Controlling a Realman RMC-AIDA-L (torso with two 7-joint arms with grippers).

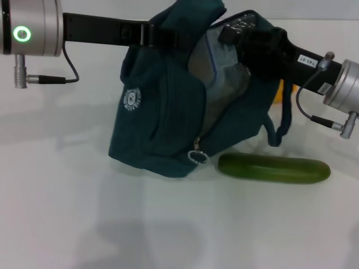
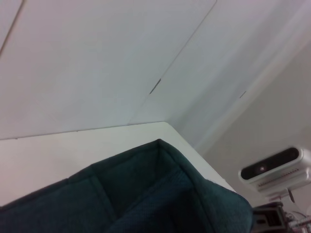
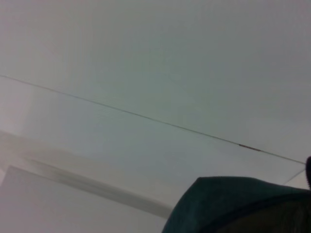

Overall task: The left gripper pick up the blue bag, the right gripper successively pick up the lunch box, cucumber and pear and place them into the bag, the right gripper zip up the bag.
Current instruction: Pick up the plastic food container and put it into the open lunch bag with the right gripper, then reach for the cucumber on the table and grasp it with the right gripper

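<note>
While the left gripper (image 1: 150, 33) pinches the blue bag (image 1: 162, 117) up by its top edge, the right gripper (image 1: 238, 33) reaches into the open mouth with the lunch box (image 1: 221, 70); whether its fingers are parted cannot be told. The cucumber (image 1: 273, 168) lies on the table (image 1: 67, 213) just beside the bag. Release low, then withdraw straight.

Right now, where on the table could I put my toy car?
In front of the blue bag and cucumber, the near table is bare. Left of the bag is bare too. Behind the cucumber it is crowded: the right gripper reaches into the bag.
</note>
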